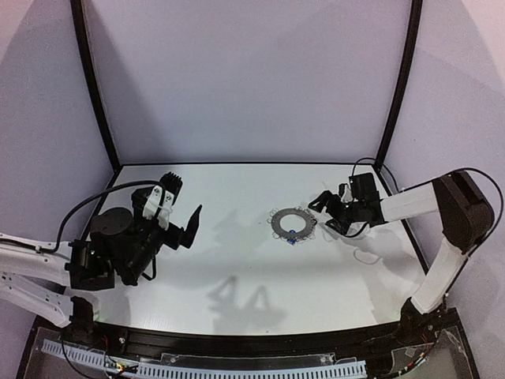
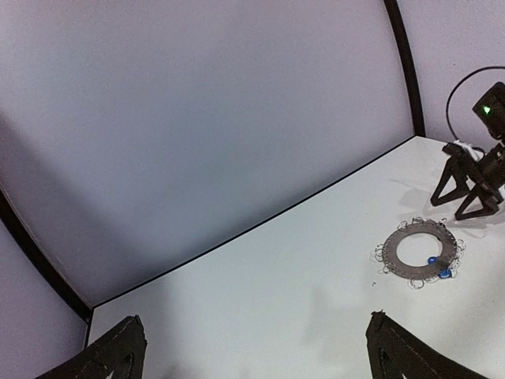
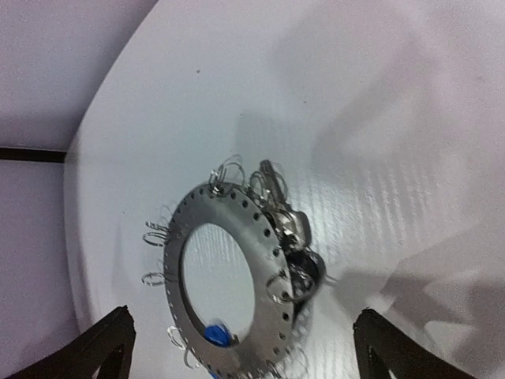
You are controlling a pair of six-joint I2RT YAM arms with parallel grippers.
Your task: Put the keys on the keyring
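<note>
Your flat silvery-grey metal keyring [image 3: 217, 207], hung with thin wire loops, lies on the white counter [image 1: 237, 268], right of centre. A small silver key [image 3: 288, 219] and a blue oval tag [image 3: 215, 334] sit at its rim. Your right gripper [image 1: 327, 215] stands wide and empty just beside it. Your left gripper [image 1: 181, 207], also wide, is well apart.

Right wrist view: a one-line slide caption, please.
Open right gripper above the perforated metal keyring on the white table, wire loops round its rim, a blue key tag at its inner edge.
</note>
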